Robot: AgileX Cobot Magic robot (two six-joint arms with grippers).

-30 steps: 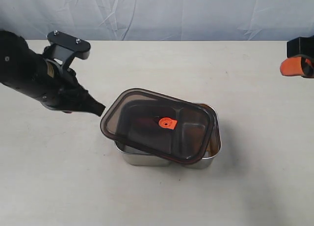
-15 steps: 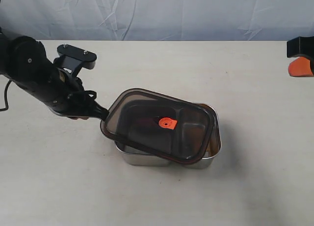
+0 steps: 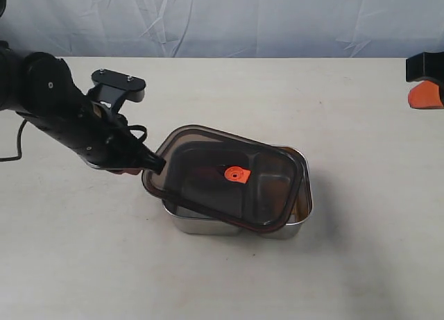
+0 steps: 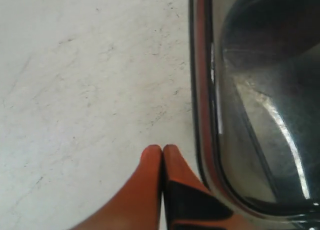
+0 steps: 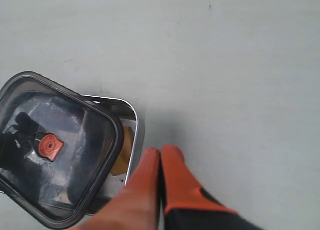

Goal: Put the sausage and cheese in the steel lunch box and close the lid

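Lid point(image 3: 201, 188) sits skewed on steel lunch box point(image 3: 297, 225), mid-table point(image 3: 347, 125). Cheese point(image 5: 126, 145) inside box. Left claw point(image 4: 162, 149) pinched together, holding nothing, just beside lid's rim. Right claw point(image 5: 160, 151) likewise, near right edge.

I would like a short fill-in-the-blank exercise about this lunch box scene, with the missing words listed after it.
The lid sits crookedly on the steel lunch box, and the round valve at its centre is ___ in colour.
The left gripper has its jaws ___, right beside the lid's edge.
In the right wrist view, the yellow piece inside the box is the ___.
Missing words: orange; shut; cheese.
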